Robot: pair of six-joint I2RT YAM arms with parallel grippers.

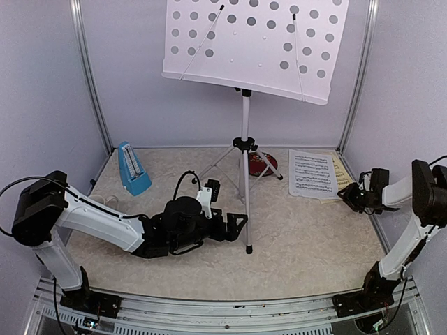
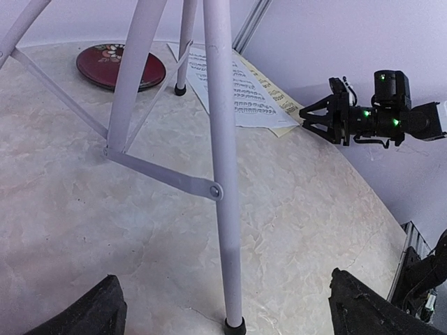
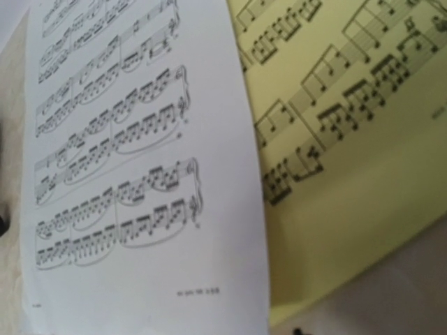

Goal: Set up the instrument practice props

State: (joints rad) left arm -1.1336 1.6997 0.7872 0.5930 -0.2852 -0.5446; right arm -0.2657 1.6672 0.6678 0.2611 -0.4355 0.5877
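Two sheets, white sheet (image 1: 312, 174) overlapping yellow sheet (image 1: 343, 173), lie flat on the desk (image 1: 307, 237) at right, not yet on the music stand (image 1: 251, 42), which stands mid-desk. Right gripper (image 1: 351, 197) hovers just by their near right corner, prob. to lift one; its fingers are partly open. Left gripper (image 1: 239, 225) has its fingers (image 2: 98, 310) spread wide, empty, w/ the front tripod leg (image 2: 222, 174) btwn them, likely to steady it. Metronome (image 1: 133, 167) sits back left; red plate (image 1: 264, 165) lies behind the legs, out of the way.
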